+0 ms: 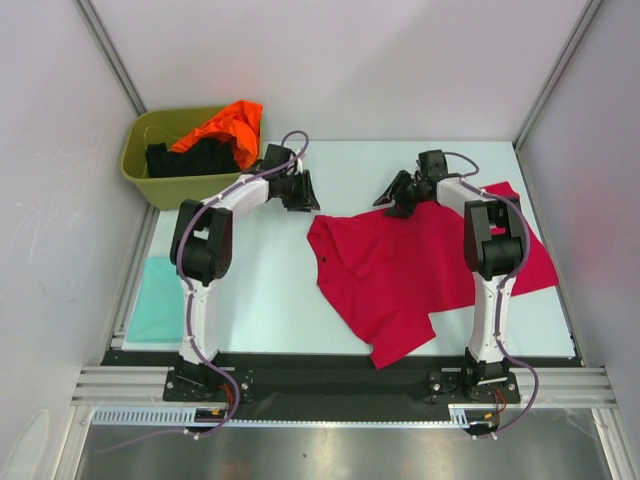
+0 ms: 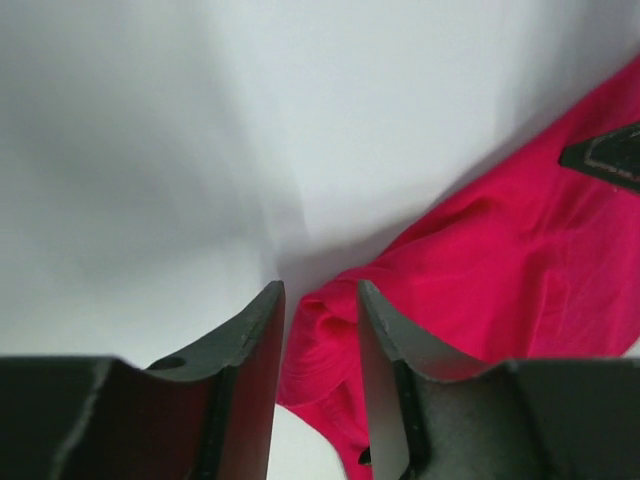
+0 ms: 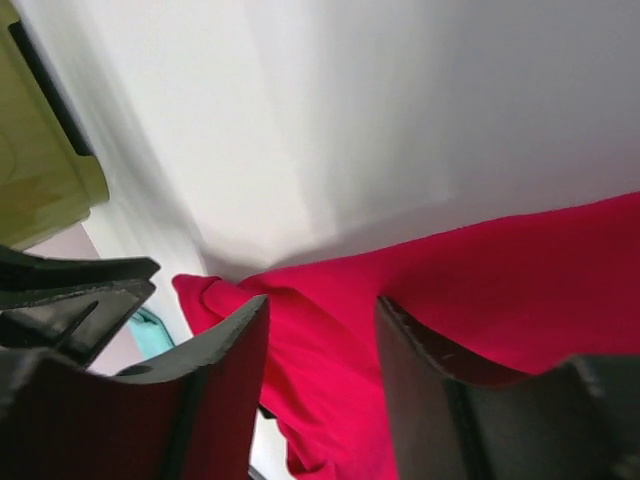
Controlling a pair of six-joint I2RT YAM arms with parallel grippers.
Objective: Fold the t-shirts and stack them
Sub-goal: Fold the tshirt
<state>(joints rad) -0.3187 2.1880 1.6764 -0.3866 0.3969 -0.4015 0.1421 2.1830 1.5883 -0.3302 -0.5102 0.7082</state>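
Note:
A crimson-red t-shirt (image 1: 420, 265) lies spread and rumpled on the table, right of centre. My left gripper (image 1: 300, 192) hovers just beyond its far left corner. In the left wrist view the gripper (image 2: 320, 300) has its jaws apart, and a bunched corner of the red t-shirt (image 2: 480, 270) shows through the gap. My right gripper (image 1: 395, 200) is at the shirt's far edge. In the right wrist view the gripper (image 3: 320, 310) is open over the red cloth (image 3: 480, 290). A pale teal folded t-shirt (image 1: 160, 300) lies at the left edge.
An olive-green tub (image 1: 150, 175) stands at the back left, holding an orange t-shirt (image 1: 232, 125) and a black t-shirt (image 1: 195, 158). White walls close in the back and both sides. The tub (image 3: 40, 160) also shows in the right wrist view.

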